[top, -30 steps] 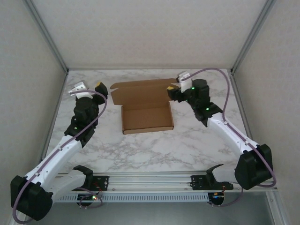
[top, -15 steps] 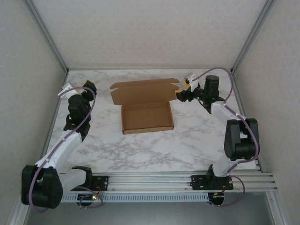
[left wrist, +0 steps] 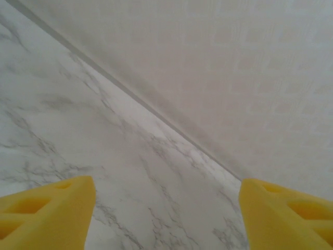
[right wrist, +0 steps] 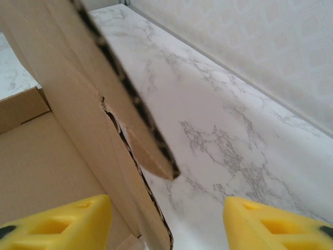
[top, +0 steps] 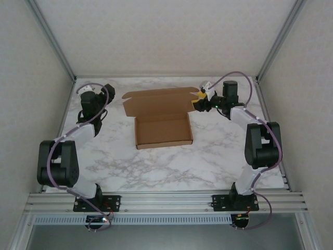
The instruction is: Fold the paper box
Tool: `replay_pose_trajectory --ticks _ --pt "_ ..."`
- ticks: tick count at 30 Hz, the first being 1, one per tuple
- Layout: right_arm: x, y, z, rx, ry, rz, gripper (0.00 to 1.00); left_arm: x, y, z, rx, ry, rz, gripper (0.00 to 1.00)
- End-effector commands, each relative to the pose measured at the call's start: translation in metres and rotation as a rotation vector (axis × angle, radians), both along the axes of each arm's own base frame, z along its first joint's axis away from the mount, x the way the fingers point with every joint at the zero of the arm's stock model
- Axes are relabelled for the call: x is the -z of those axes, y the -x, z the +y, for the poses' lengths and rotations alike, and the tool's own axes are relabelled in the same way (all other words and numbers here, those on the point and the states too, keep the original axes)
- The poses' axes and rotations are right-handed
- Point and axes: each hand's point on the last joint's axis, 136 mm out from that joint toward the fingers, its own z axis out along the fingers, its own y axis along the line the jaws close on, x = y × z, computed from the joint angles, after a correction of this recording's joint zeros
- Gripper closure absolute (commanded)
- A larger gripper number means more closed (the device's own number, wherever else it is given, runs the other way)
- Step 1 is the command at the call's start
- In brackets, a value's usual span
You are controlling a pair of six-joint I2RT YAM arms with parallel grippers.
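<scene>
Paper box sits mid-desk toward the far side, well apart from both arm bases. Its tray has low walls up, and the lid is open, laid back toward the rear wall. The desk is white marble-look.

Right gripper is at the lid's right end. In the wrist view its jaws are spread, one yellow fingertip low on each side. The lid's side flap, seen edge-on, runs into the gap btw them, nearer one finger than the other. Nothing is pinched. Can't tell if that pad touches cardboard, as the contact spot is cut off.

Left gripper is over the far-left part of the desk, apart from the box, aimed at bare marble and the wall. Its jaws are spread w/ nothing btw them.

Step in hand, I'd judge: taking hold of the lid's right side flap as prep for closing the lid. The tray looks formed and the lid isn't down, so approx mid-to-late task.

Next move prob. calls for a light nip near the flap's edge, then folding it inward along the crease w/o tearing. The left arm would need to come over to the opposite flap so both tuck inside the tray walls. Risk: a one-sided push skids the light box.
</scene>
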Motion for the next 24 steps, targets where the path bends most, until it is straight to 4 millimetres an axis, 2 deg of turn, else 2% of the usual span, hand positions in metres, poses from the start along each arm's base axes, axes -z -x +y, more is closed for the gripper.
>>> replay_pose_trajectory --ticks 1,4,8,14,19,24 --pt "0.001 0.004 0.011 -0.043 -0.008 0.010 0.47 -0.017 -0.012 -0.021 0.120 0.089 -0.067 0.29" --pt "0.005 0.008 0.017 -0.051 0.011 0.012 0.54 -0.014 -0.015 -0.027 0.151 0.108 -0.067 0.31" --pt "0.008 0.007 0.019 -0.033 0.045 0.011 0.74 -0.010 -0.015 -0.033 0.181 0.145 -0.069 0.32" --pt "0.005 0.007 0.023 0.004 0.079 0.010 0.92 -0.005 -0.008 -0.044 0.213 0.206 -0.089 0.33" --pt "0.007 0.009 0.031 0.056 0.132 0.008 0.99 -0.008 0.000 -0.051 0.231 0.220 -0.112 0.34" --pt "-0.007 -0.001 0.033 0.240 0.145 0.015 1.00 -0.009 0.006 -0.056 0.243 0.232 -0.118 0.34"
